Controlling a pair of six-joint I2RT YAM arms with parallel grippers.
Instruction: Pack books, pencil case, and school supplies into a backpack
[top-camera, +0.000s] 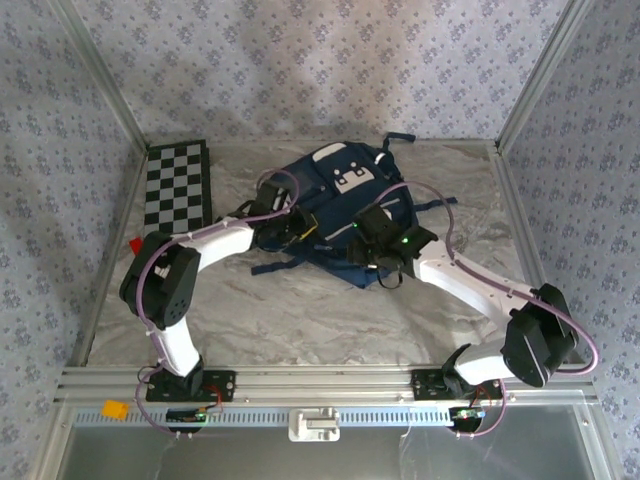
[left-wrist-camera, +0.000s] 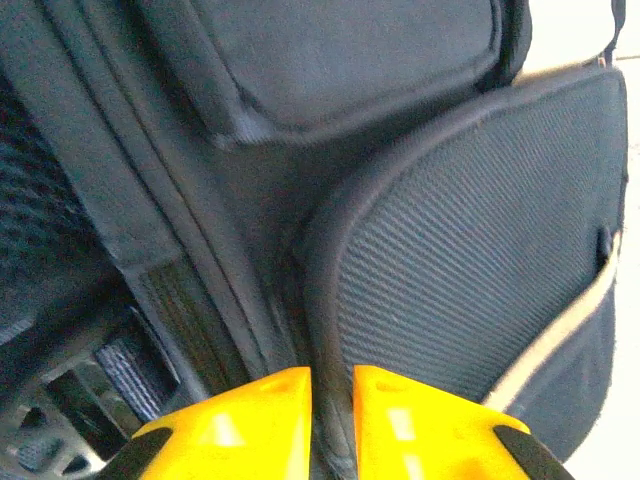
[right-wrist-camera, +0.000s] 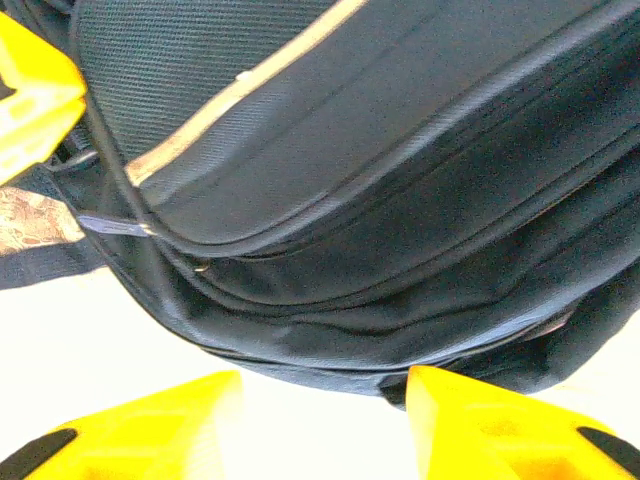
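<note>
Two arms on the backpack (top-camera: 335, 198), which lies flat mid-table (top-camera: 300, 320), front pocket up. Left gripper (left-wrist-camera: 332, 385) is nearly closed, pinching the bag's piped fabric edge beside the mesh panel (left-wrist-camera: 470, 270). Right gripper (right-wrist-camera: 322, 400) is roughly half open with nothing held, jaws either side of the bag's lower edge, just off the fabric. Reads as a bag-handling step: one side pinned, the other lining up a grab. Next: right closes on a seam or zip, then pulls without dragging the bag.
</note>
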